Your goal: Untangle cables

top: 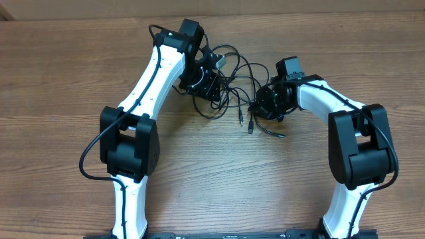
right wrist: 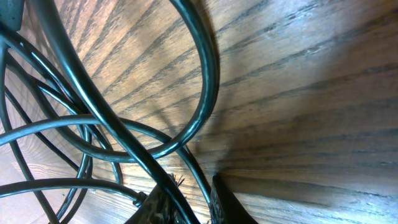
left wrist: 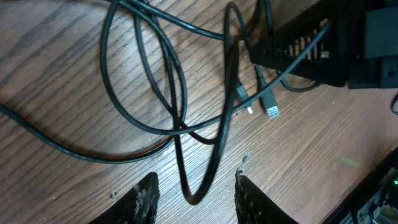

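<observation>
Thin black cables lie tangled on the wooden table between my two grippers, and plug ends trail toward the front. My left gripper is at the tangle's left side. In the left wrist view it is open, and the tip of a cable loop hangs between its fingers without touching them. Two small plugs lie just beyond the loop. My right gripper is at the tangle's right side. In the right wrist view it is shut on a thin cable, and thicker loops curve over the wood in front.
The wooden table stretches out on every side of the tangle. In the left wrist view the right arm's black body stands close behind the cables, at the upper right. Each arm's own thick black cable runs along its white links.
</observation>
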You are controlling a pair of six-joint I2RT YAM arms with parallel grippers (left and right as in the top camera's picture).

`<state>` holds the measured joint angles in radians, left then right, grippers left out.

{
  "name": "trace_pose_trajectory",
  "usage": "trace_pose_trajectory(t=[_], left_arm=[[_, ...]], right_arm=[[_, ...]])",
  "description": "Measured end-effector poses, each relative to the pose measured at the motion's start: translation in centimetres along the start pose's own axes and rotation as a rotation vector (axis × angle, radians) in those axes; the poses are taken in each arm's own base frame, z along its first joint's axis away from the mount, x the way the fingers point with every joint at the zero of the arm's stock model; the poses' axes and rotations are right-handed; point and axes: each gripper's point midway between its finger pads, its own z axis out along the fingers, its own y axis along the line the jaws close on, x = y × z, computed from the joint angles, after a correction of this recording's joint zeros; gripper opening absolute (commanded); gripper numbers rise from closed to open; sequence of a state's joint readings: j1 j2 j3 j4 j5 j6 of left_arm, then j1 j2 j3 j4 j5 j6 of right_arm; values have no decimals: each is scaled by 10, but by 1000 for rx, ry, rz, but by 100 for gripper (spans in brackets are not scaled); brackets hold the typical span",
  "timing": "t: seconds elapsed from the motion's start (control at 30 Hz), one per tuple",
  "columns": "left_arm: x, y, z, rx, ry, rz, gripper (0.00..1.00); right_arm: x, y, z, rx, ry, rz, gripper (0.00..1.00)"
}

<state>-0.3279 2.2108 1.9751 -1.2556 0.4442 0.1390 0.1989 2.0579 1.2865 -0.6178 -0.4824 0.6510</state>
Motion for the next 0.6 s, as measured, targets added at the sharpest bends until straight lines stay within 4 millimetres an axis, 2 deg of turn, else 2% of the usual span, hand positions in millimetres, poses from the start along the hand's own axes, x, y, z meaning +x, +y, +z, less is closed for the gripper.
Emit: trace_pose_trajectory(t=[0.27, 0.43, 0.6], left_arm=[[-4, 4, 1, -21, -18, -25, 39], [-5, 5, 1, -25, -19, -33, 33], [-5, 6, 1, -29, -21, -48, 33]], right_arm=[[0, 1, 0, -2, 1, -1, 19], [0, 1, 0, -3, 1, -1, 20], [0, 1, 0, -3, 2, -1, 20]])
